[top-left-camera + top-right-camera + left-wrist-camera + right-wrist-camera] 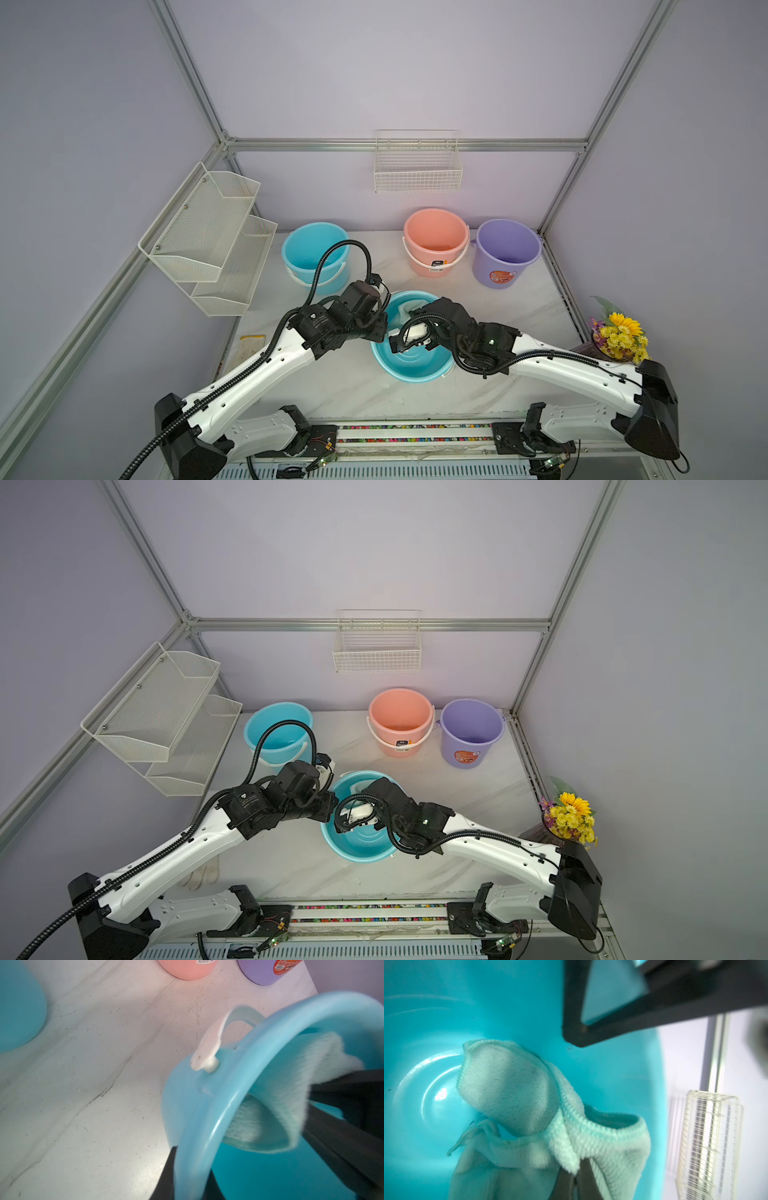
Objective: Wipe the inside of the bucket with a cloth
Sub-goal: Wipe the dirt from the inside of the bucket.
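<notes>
A teal bucket (415, 370) (361, 850) is held near the table's middle, its mouth facing the arms. My left gripper (191, 1180) is shut on the bucket's rim (224, 1109), one black finger outside the wall and one inside. The white handle (209, 1043) hangs loose beside the rim. My right gripper (576, 1178) reaches inside the bucket (446, 1012), shut on the pale mint-green cloth (512, 1088). The bunched cloth presses against the inner wall near the rim. In both top views only a small patch of cloth (401, 309) (356, 789) shows past the right wrist.
At the back of the table stand a blue bucket (313, 249), a pink bucket (434, 241) and a purple bucket (507, 249). A wire basket (417, 166) hangs on the back wall, mesh shelves (212, 237) on the left wall. Flowers (621, 336) sit right; a white glove (199, 875) lies front left.
</notes>
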You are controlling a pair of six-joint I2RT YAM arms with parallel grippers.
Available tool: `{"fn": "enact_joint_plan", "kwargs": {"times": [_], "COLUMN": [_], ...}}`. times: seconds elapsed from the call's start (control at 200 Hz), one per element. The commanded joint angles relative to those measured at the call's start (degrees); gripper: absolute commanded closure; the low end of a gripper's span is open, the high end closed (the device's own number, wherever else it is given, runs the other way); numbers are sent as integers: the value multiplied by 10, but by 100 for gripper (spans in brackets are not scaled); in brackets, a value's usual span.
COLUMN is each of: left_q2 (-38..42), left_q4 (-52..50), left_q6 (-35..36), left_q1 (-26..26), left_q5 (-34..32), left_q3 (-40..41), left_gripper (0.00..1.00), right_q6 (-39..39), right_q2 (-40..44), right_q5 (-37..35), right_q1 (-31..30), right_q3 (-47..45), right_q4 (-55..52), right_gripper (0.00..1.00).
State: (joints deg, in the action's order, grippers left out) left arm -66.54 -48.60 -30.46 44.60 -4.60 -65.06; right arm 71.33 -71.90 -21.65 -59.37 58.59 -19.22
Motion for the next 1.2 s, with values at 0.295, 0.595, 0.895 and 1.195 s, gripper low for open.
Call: {"fn": "enact_joint_plan", "kwargs": {"times": [0.295, 0.595, 0.895, 1.195], "left_q2": [-10, -11, -1, 0], "left_q4": [25, 26, 30, 34], "left_q6": [-16, -2, 11, 11], "left_q1": [-4, -3, -3, -3], "left_q5": [8, 38, 49, 45], "left_q3": [-36, -55, -59, -53], "left_gripper": [100, 100, 100, 100], "right_q6": [118, 59, -37, -119], "right_q2": [-2, -99, -185, -202], "right_q5": [-182, -101, 35, 107], "right_q1": [-50, -43, 22, 67], "right_q3": [40, 5, -24, -24], "right_q4": [-29, 6, 61, 41], "right_gripper": [100, 100, 100, 100]}}
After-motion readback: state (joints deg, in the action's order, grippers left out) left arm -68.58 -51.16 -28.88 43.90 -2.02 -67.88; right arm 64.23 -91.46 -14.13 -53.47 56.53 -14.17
